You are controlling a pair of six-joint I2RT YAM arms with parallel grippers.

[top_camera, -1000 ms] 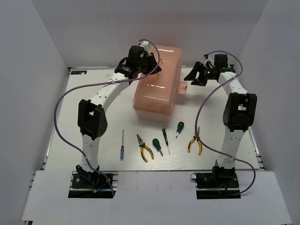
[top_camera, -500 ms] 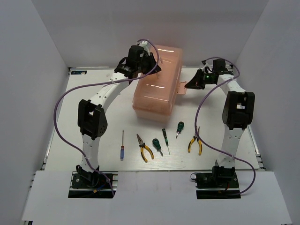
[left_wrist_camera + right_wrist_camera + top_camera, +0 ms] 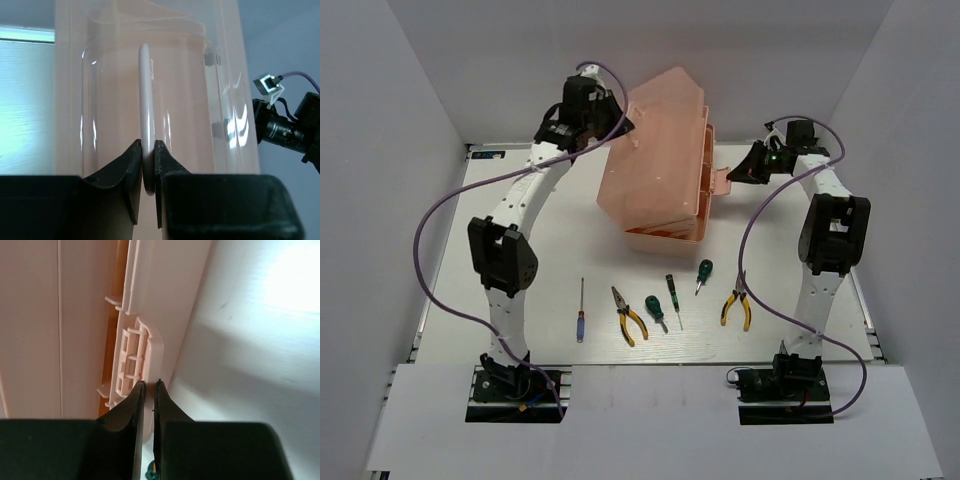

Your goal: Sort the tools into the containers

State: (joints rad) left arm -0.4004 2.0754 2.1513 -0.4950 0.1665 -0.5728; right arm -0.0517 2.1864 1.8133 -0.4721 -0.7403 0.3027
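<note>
Toolbox [image 3: 660,170] lid handle [image 3: 145,100] is clamped in the left hand [image 3: 145,150], lid tilted up. Side latch [image 3: 135,360] is pinched at its edge by the near-closed right hand [image 3: 148,385].

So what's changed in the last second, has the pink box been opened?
Yes. The left end effector, clamped on the lid handle, has risen and pulled back, swinging the toolbox lid up off the base. The right end effector closed on the side latch. The six tools lie in their row as before.
</note>
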